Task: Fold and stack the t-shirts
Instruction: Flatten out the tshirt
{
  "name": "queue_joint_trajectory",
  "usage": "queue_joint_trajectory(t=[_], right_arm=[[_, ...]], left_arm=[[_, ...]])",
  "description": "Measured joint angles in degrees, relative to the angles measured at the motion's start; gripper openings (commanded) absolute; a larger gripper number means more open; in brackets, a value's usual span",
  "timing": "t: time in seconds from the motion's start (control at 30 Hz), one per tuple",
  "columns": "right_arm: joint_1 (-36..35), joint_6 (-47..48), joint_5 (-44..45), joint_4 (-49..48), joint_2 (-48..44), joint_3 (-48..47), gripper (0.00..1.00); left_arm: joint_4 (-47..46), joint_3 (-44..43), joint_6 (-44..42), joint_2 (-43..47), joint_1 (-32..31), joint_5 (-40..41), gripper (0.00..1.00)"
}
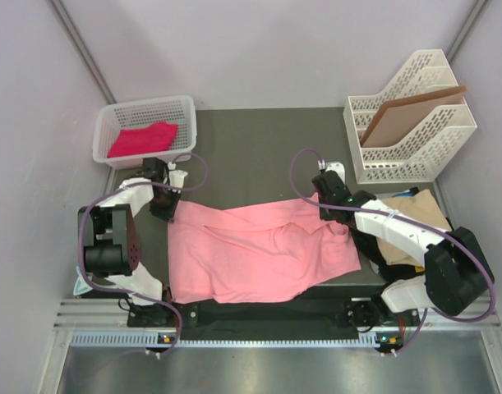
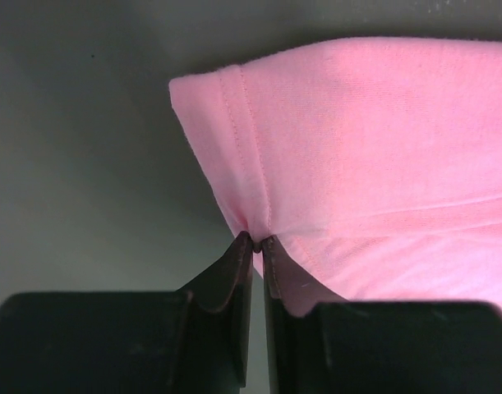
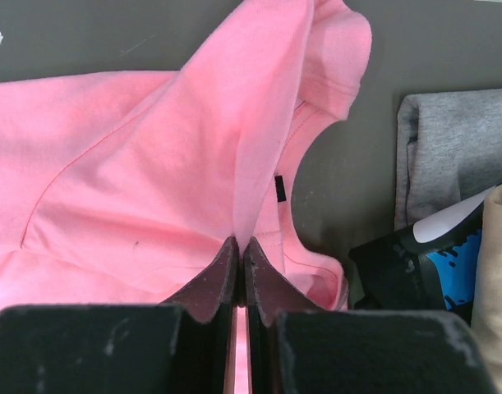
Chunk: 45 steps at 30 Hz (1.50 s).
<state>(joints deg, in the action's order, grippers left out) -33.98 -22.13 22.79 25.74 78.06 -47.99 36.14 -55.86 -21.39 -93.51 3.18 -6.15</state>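
**Both hands pinching a pink t-shirt on a dark table**

From the overhead camera I look down on a dark grey table [image 1: 259,148]. Pale lilac walls [image 1: 259,49] close it in on three sides, and a ribbed metal rail [image 1: 259,338] runs along the near edge. A salmon pink t-shirt [image 1: 259,250] lies spread and rumpled across the near middle of the table, between my two arms.

My left hand [image 1: 164,212] is at the shirt's far left corner. Its wrist camera shows the fingertips [image 2: 234,263] closed together on the stitched hem there, with bare table to the left. My right hand [image 1: 330,207] is at the shirt's far right side, close to the collar. Its wrist camera shows the fingertips [image 3: 222,263] pinched shut on a raised fold of the pink cloth.

At the far left corner stands a white mesh basket [image 1: 148,101] holding a magenta-pink t-shirt [image 1: 144,138]. At the far right, a white file rack [image 1: 398,164] holds a flat brown board [image 1: 411,113] leaning on edge.

At the right edge of the table, just beside the pink shirt, is a pile of other shirts [image 1: 419,212] in tan, grey and black with a blue print. My right arm stretches over it and hides much of it. Purple cables [image 1: 292,172] loop above each wrist.
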Motion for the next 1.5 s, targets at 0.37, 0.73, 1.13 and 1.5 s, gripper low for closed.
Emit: queue_joint_trajectory(t=[0.37, 0.73, 1.13, 1.5], right_arm=[[0.0, 0.1, 0.0, 0.1, -0.2, 0.0, 0.0], [0.0, 1.2, 0.8, 2.3, -3.8, -3.7, 0.0], [-10.6, 1.5, 7.8, 12.4, -22.9, -19.2, 0.0], [-26.5, -8.1, 15.0, 27.0, -42.5, -25.4, 0.0]], left_arm=[[1.6, -3.7, 0.5, 0.0, 0.0, -0.6, 0.02], [6.1, -14.1, 1.1, 4.3, 0.0, -2.2, 0.0], [18.4, -37.5, 5.1, 13.4, 0.2, -2.0, 0.0], [31.6, -39.9, 4.5, 34.6, 0.3, -2.1, 0.0]])
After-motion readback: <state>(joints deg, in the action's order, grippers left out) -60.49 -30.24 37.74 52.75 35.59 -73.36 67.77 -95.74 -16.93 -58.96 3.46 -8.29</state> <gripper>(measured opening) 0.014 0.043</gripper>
